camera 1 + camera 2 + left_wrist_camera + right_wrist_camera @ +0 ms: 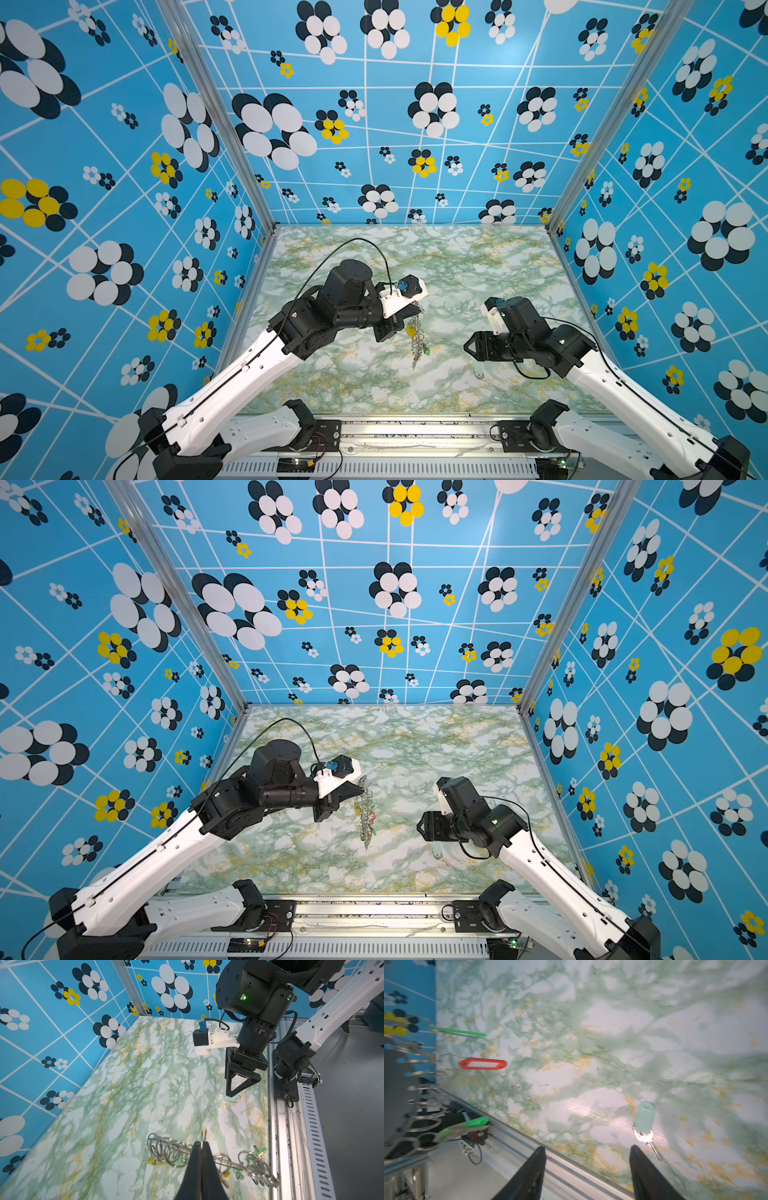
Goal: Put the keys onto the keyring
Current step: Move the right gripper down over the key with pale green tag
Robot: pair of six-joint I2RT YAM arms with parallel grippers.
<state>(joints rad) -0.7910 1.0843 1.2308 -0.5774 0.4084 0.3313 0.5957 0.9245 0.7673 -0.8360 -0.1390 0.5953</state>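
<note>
- Two grippers are in view. The left gripper (201, 1145) has its jaws pressed together on the thin rim of the keyring (176, 1153), pinching it at its upper edge.
- The right gripper (587, 1148) has its jaws spread wide with nothing between them. It hangs low over the near right part of the table (374, 257).
- There is one keyring. It is a flat grey disc held on edge, so both top views show it as a narrow silvery strip hanging from the left fingertips, near the middle of the table. Whether its low end touches the table I cannot tell.
- Its rim is fringed with silvery wire loops (428, 1124). They overlap too much to count.
- At least four tags hang from those loops.
  - The right wrist view shows three: a green tag seen edge-on (460, 1032), a red tag (482, 1064) with a white label window, and a second green tag (475, 1123) lying over a silvery key.
  - A top view adds one yellow tag (410, 330).
- One key lies loose. The mint key (644, 1118) has a pale mint tag and a silvery bow and blade. It lies flat on the table just beside one right fingertip, well apart from the keyring.
- The table is marbled green, white and yellow. Three blue walls (124, 166) with black, white and yellow flowers close it in.
</note>
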